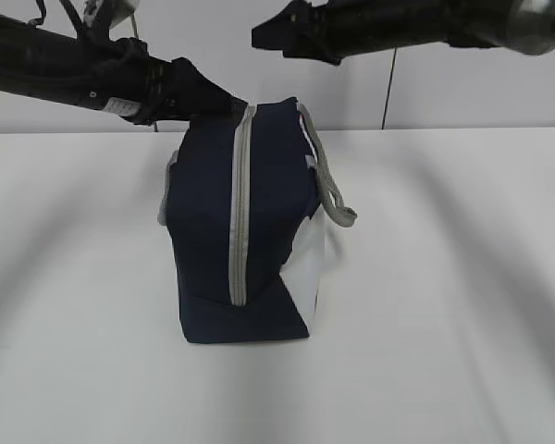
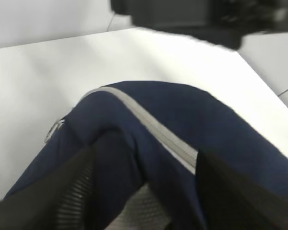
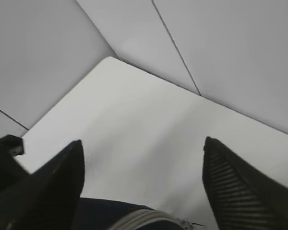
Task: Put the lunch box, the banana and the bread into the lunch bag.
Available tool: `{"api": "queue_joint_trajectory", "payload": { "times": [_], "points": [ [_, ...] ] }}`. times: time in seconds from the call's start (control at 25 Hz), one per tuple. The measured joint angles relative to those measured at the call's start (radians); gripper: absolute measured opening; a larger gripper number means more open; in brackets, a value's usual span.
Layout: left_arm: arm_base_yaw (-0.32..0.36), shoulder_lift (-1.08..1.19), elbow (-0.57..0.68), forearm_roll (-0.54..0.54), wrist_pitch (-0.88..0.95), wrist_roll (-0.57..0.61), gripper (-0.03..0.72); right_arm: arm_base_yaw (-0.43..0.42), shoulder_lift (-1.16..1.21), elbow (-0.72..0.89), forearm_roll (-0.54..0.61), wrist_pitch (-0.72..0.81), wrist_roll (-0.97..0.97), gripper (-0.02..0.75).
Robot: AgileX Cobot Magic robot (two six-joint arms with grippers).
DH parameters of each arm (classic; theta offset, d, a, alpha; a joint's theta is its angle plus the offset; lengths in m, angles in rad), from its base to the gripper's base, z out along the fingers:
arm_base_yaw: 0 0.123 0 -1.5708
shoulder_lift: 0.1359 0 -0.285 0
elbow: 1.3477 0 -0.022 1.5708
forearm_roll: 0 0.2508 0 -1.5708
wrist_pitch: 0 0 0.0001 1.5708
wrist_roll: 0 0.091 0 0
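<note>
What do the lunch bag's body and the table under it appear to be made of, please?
The lunch bag looks like matte navy woven fabric: it creases softly, with a grey zipper. The table seems smooth, matte white laminate, though painted board is possible.

- White table (image 1: pixel 462 305): matte, featureless surface spanning the whole foreground, crossed by soft grey shadows.
- Pale wall (image 1: pixel 481 92): rises behind the table; a thin dark vertical seam divides its panels.
</note>
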Motion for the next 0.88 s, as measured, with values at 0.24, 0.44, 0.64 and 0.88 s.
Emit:
{"api": "queue_joint_trajectory", "payload": {
  "times": [0.24,0.44,0.64,0.88],
  "points": [
    [0.048,-0.076,0.0,0.159,0.011,-0.196,0.463,0.0,-0.215,0.233,0.0,-0.009,-0.027,0.575],
    [0.061,-0.181,0.0,0.364,0.106,-0.369,0.463,0.0,-0.384,0.42,-0.003,-0.038,-0.03,0.575],
    [0.061,-0.257,0.0,0.508,0.283,-0.503,0.463,0.0,-0.495,0.503,-0.003,-0.072,-0.03,0.527],
    [0.058,-0.305,0.0,0.636,0.449,-0.695,0.463,0.0,-0.5,0.511,-0.003,-0.107,0.001,0.482]
  ]
}}
